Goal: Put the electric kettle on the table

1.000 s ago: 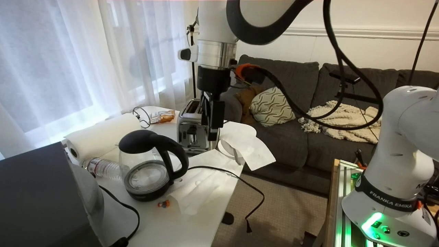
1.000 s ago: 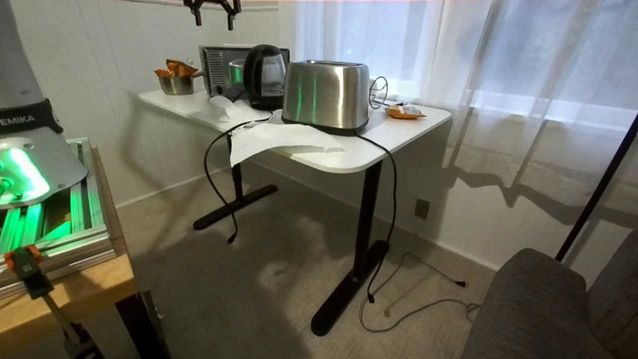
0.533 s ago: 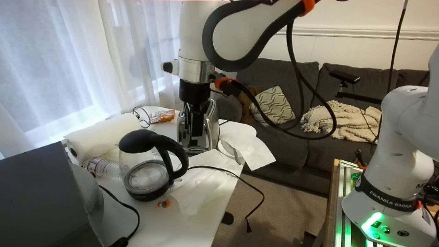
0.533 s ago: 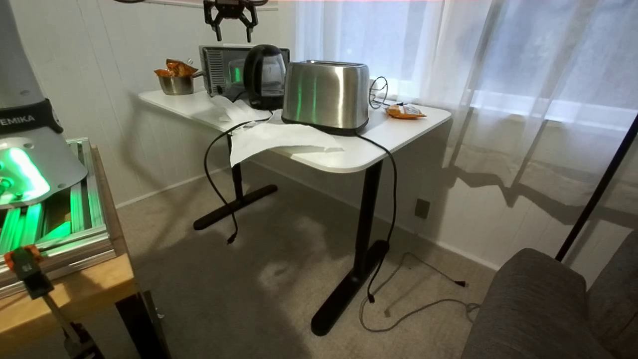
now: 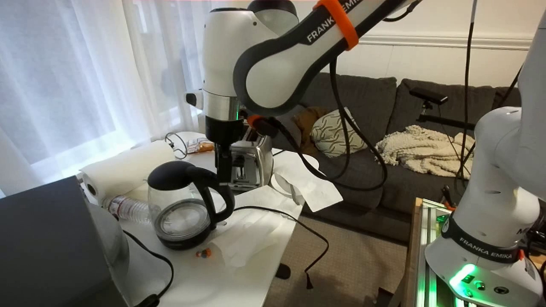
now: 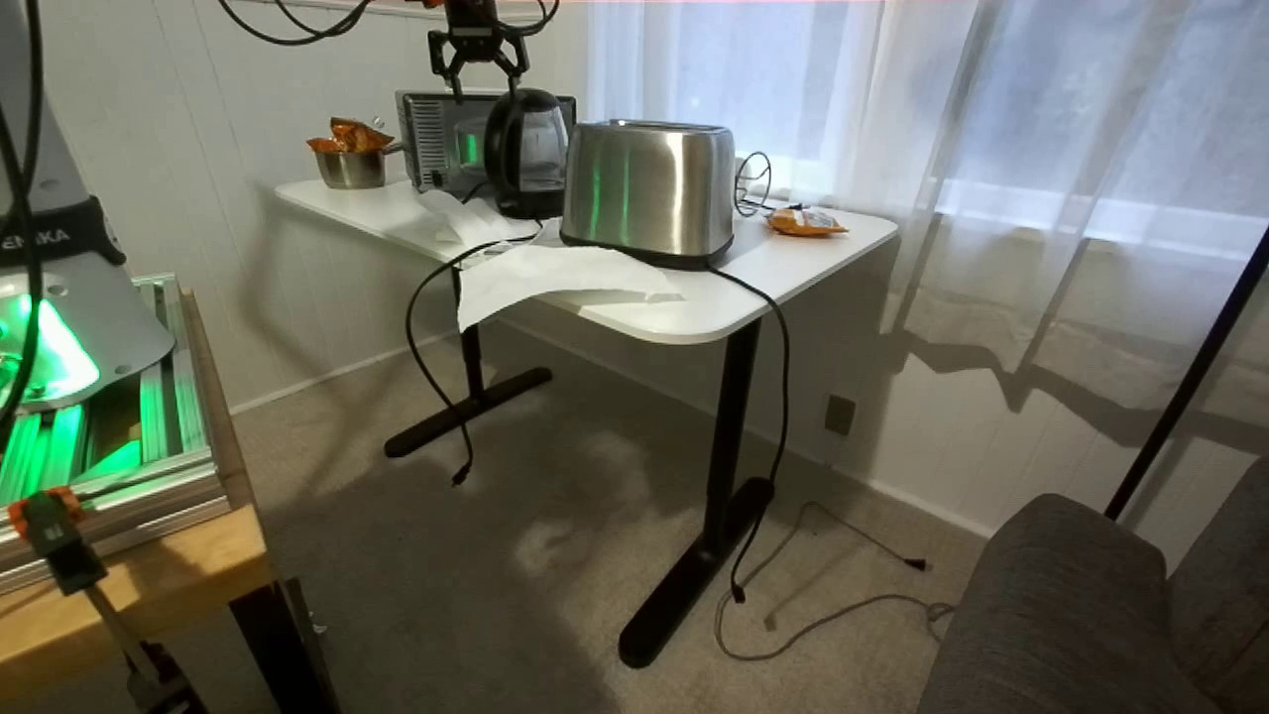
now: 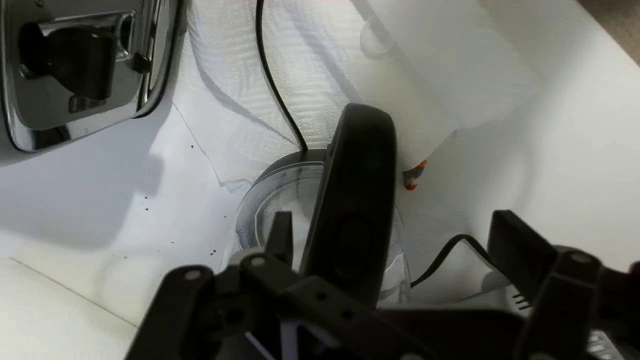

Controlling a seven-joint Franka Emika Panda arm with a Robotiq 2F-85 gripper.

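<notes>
Lower than 1 second ago, the gripper (image 6: 485, 89) hangs over the electric kettle (image 5: 183, 209), jaws spread.
Coming straight down might tip it: the wrist view shows the black handle (image 7: 357, 200) lying off-centre between the 2 fingers (image 7: 520, 242), so 1 fingertip could strike it. The kettle stands upright on the table (image 5: 213, 281), long axis vertical, its handle bowing out toward the robot base (image 5: 486, 266).

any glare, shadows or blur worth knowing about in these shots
In both exterior views, the curtain glows bright from behind; in an exterior view, the toaster carries a pale glare streak and green reflections; in the wrist view, a broad shadow lies beside the toaster, and the gripper looks slightly soft-edged.
</notes>
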